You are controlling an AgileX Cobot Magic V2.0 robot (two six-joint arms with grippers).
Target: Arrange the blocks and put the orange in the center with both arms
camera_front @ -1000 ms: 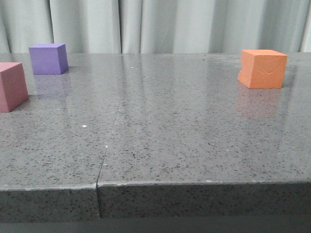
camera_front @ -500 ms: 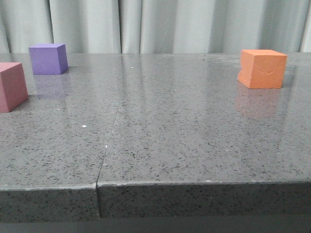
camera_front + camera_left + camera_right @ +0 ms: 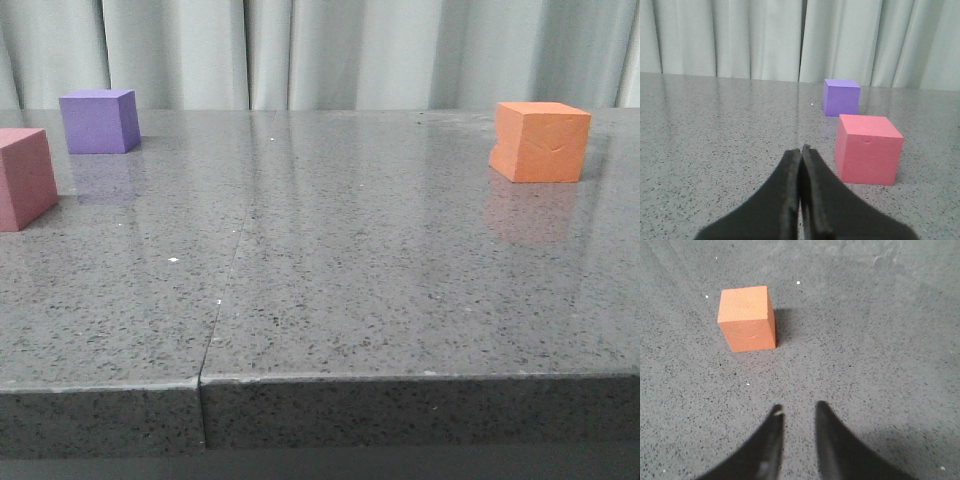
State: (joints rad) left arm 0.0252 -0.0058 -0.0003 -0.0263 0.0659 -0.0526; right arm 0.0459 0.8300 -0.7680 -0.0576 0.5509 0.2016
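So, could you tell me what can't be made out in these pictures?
- Pink cube: front view's left edge cuts it off.
- Both arms: out of the front view entirely.
- Left gripper and right gripper: only fingers show, the rest cut by each wrist frame.
- Orange cube: far faces hidden.

The front view sits low at the near edge of the tabletop (image 3: pixel 400 300), facing the far curtain (image 3: pixel 350 50). The left wrist view looks level across the surface, sharing the purple cube (image 3: pixel 841 97) and pink cube (image 3: pixel 868 148). The right wrist view looks steeply down, sharing the orange cube (image 3: pixel 746 317).
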